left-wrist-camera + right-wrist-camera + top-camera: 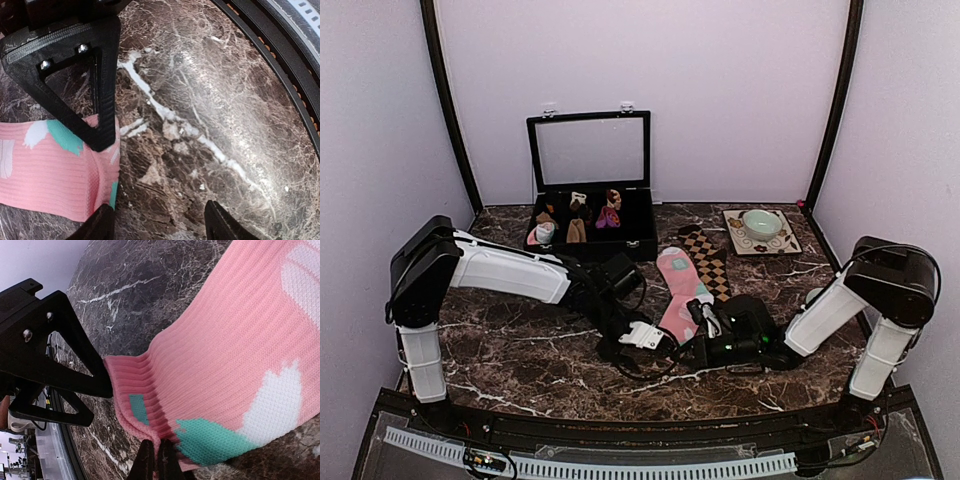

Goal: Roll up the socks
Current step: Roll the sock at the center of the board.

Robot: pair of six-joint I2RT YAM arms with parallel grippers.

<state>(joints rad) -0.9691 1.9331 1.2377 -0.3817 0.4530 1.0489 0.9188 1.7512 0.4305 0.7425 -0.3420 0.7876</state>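
Right tool [156,460]: fingers together, clamped on the slightly raised near end of the pink sock [225,355]. Left tool [159,225]: fingers apart beside that end, gripping nothing. The pink sock and checked brown sock [708,262] lie unrolled and touching on the table [520,350]. Judgement: rolling barely begun, both socks to do.

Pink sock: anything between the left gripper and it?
Nothing visible. The left gripper is open right at the pink sock, one finger by its edge, with bare table between the fingers. The right gripper is shut on that edge alongside, not in between.
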